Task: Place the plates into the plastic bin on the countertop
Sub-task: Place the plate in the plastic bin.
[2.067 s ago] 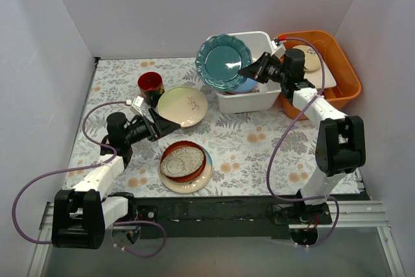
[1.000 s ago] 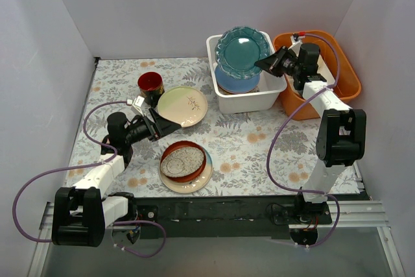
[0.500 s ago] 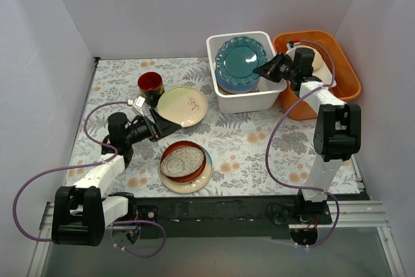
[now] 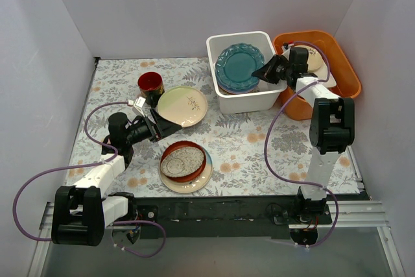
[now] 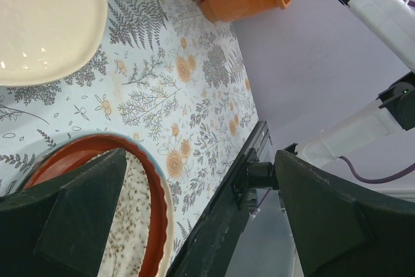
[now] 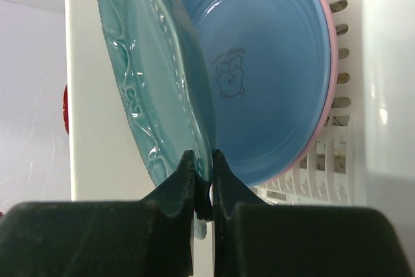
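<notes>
My right gripper (image 4: 261,74) (image 6: 203,192) is shut on the rim of the teal plate (image 4: 238,67) (image 6: 155,89), which it holds tilted low inside the white plastic bin (image 4: 248,101) (image 6: 337,154). Under it in the bin lie a light blue plate (image 6: 266,76) and a pink-rimmed plate (image 6: 327,63). My left gripper (image 4: 162,128) (image 5: 194,205) is open and empty above the countertop (image 4: 253,141), between the pale cream plate (image 4: 183,106) (image 5: 45,24) and the red-brown plate with the speckled dish (image 4: 183,161) (image 5: 123,225) on a cream-and-blue plate (image 4: 194,184).
A small dark-red cup (image 4: 150,84) stands behind the cream plate. An orange tub (image 4: 343,76) with beige and white dishes sits right of the bin. White walls close the back and sides.
My right gripper has carried the teal plate from the bin's left rim over the bin and lowered it inside, onto the blue plate. The left arm has not moved.
</notes>
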